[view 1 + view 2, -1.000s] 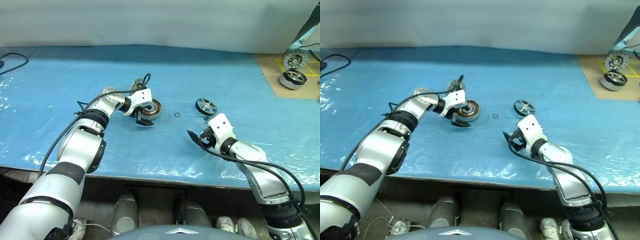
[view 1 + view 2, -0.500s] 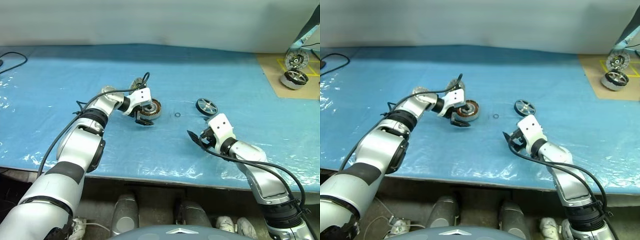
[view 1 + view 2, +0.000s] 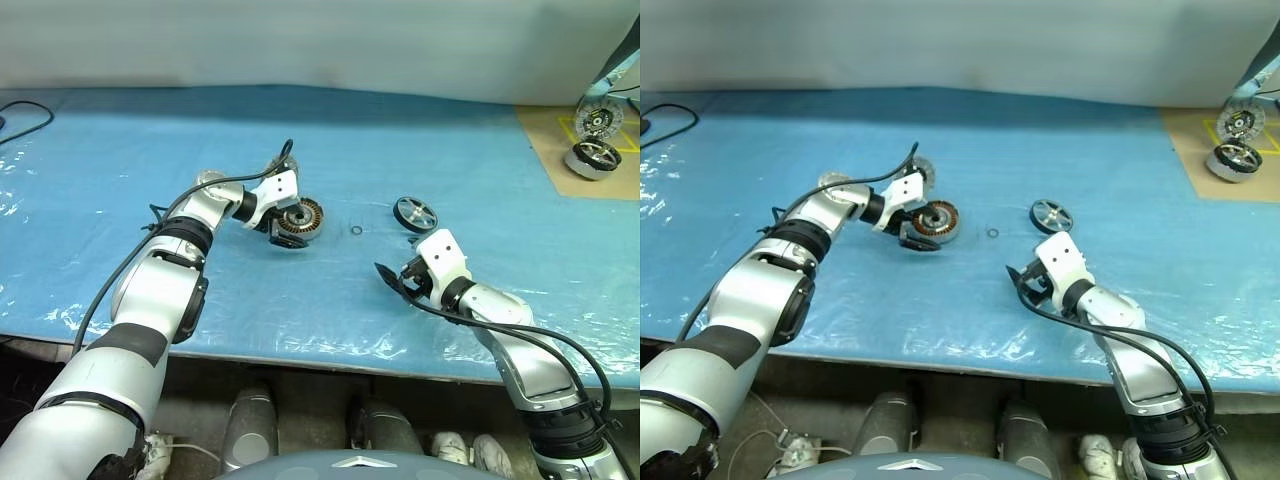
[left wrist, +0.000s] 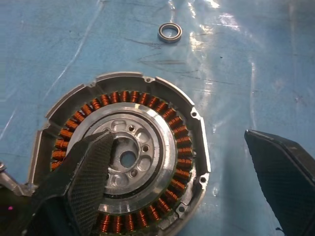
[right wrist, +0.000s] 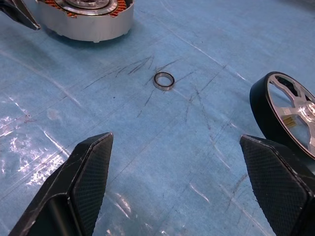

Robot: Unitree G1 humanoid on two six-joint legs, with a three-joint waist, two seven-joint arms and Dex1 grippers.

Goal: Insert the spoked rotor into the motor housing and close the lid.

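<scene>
No readable writing, 1 motor housing (image 4: 120, 157) under my left end effector (image 4: 182, 172), fingers apart, 1 spoked rotor (image 5: 290, 115) by my right end effector (image 5: 182, 182), apart, 1 small ring (image 5: 164, 80) on desk (image 3: 480, 160).

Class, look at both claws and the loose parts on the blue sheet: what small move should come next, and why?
Probably the right claw should ease toward the black-rimmed, silver-spoked rotor and straddle its rim. That claw is open and empty, the rotor lies free just beside it, and the round silver housing with copper windings sits uncovered under the open left claw.
</scene>
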